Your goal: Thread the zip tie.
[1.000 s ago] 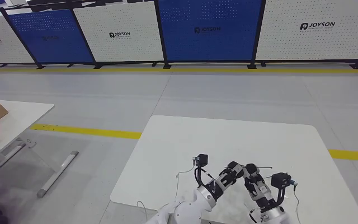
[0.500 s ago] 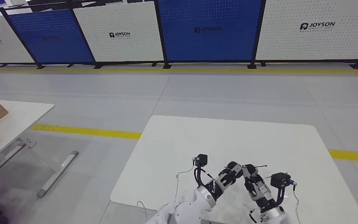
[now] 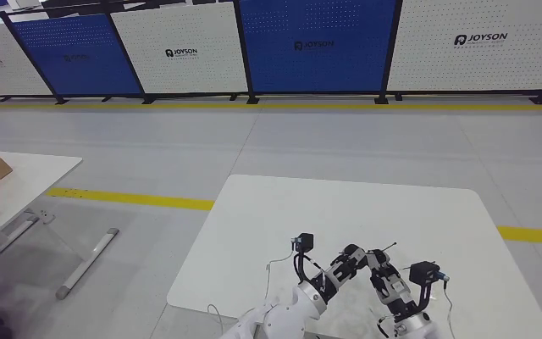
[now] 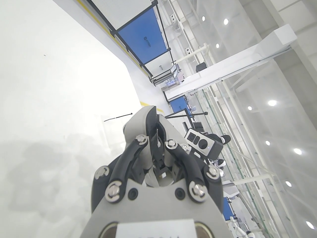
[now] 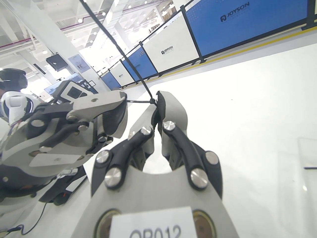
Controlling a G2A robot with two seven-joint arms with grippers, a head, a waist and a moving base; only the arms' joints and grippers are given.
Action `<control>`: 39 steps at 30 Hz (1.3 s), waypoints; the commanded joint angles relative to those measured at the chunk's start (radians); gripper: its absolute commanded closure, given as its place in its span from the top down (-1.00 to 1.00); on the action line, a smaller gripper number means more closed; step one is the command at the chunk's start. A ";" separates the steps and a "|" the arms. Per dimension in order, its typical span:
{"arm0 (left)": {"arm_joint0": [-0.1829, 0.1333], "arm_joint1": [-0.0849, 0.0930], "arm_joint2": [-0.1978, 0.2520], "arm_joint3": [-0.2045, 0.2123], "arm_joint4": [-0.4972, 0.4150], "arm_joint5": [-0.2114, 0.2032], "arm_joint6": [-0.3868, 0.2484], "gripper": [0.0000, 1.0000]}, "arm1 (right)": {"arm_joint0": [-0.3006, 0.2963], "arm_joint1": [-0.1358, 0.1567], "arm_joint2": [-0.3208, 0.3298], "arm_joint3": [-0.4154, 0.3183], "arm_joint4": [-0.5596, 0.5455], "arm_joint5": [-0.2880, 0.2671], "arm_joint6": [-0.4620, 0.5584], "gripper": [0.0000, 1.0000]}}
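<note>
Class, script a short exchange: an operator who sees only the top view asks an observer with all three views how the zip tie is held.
Operator: Is the right gripper actually gripping the zip tie?
Observer: Yes, the right gripper is shut on the zip tie, partway along the strap.
Operator: And the left one?
Observer: The left gripper pinches it too; a short stretch spans between the two grippers.
</note>
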 commanded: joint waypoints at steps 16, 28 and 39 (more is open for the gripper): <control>0.012 0.001 -0.015 -0.017 -0.019 -0.042 0.001 -1.00 | 0.005 -0.003 -0.010 0.010 -0.022 0.007 0.003 -1.00; 0.023 0.003 -0.023 -0.047 -0.020 -0.061 0.003 -1.00 | 0.011 -0.005 -0.020 0.022 -0.034 0.016 0.012 -1.00; 0.040 0.006 -0.029 -0.107 -0.003 -0.072 0.005 -1.00 | 0.014 -0.006 -0.019 0.031 -0.036 0.013 0.018 -1.00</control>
